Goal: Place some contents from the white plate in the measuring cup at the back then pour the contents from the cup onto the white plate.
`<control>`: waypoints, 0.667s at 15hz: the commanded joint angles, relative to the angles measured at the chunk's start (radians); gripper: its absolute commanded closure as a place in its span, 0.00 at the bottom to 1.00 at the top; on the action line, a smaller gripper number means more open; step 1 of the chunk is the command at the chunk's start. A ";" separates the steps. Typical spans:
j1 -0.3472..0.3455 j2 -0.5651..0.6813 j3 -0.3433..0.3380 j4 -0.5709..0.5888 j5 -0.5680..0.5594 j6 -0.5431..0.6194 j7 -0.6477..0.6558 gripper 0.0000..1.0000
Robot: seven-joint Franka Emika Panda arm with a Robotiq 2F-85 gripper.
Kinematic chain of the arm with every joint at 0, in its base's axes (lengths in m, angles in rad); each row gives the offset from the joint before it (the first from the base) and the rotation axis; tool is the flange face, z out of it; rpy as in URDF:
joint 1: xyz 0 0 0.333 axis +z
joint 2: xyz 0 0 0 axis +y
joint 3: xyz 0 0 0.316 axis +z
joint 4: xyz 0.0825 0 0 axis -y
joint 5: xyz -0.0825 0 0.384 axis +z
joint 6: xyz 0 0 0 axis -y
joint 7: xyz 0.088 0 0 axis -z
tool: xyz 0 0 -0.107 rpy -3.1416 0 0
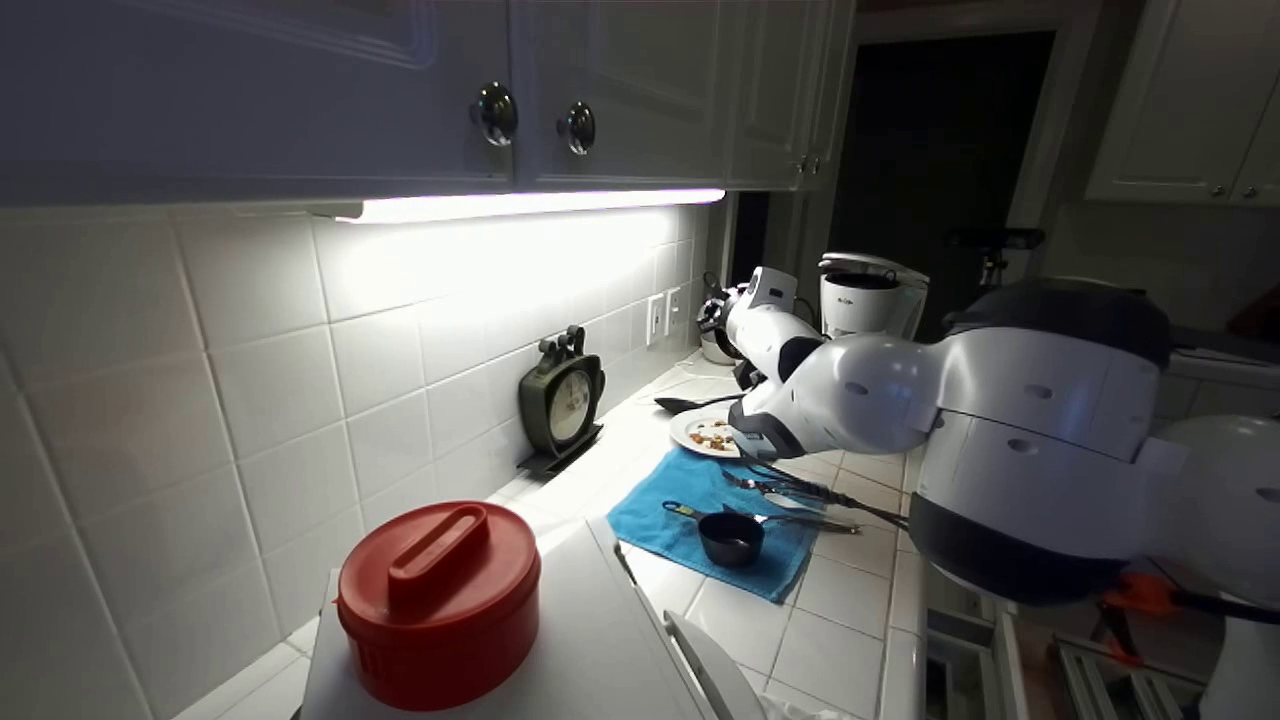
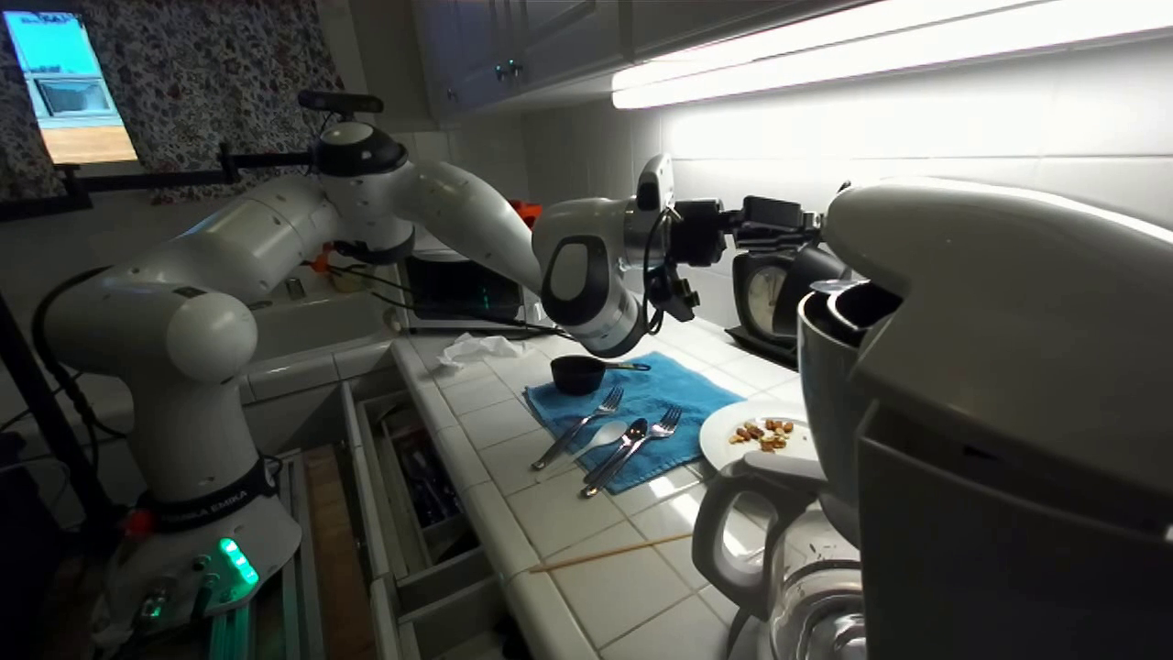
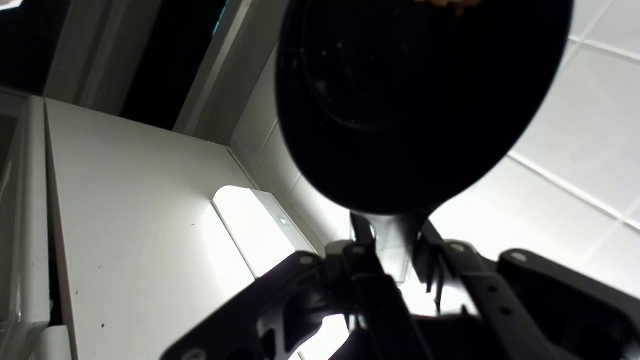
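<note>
The fingers (image 3: 428, 250) are closed on the handle (image 3: 394, 242) of the measuring cup (image 3: 415, 115), one at each side of it, and they hold this cup in the air. In the wrist view the dark round bowl of the cup fills the upper middle, and close to the top border a few brownish bits (image 3: 447, 2) are visible in it. Behind it one sees the tiled wall (image 3: 565, 125), and to the left the bright lamp (image 3: 250, 225) under the cabinet (image 3: 130, 240). In an exterior view the white coffee maker (image 2: 1017, 385) covers the place just past the fingers, therefore I cannot say with certainty how strongly the cup is tilted.

Below, on the worktop (image 2: 495, 422), there is the white plate (image 2: 718, 435), and on it lie more of the contents (image 2: 755, 431) in a loose group. The plate is at the edge of the blue towel (image 2: 674, 380). On this towel stands the second dark cup (image 2: 575, 378), upright and apart from the plate. Near it lie two forks (image 2: 607, 405), a metal spoon (image 2: 634, 429) and a white spoon (image 2: 607, 434), their handles reaching onto the tiles. Nearer to the coffee maker lies a thin wooden stick (image 2: 609, 553). In an exterior view, against the wall, stands a dark green object with a round dial (image 1: 563, 400).
</note>
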 commanded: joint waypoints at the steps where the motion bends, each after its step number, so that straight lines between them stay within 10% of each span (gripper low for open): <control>1: 0.004 -0.009 0.004 -0.011 0.055 0.054 -0.081 0.93; 10: -0.031 -0.021 0.033 0.001 0.081 0.179 -0.153 0.93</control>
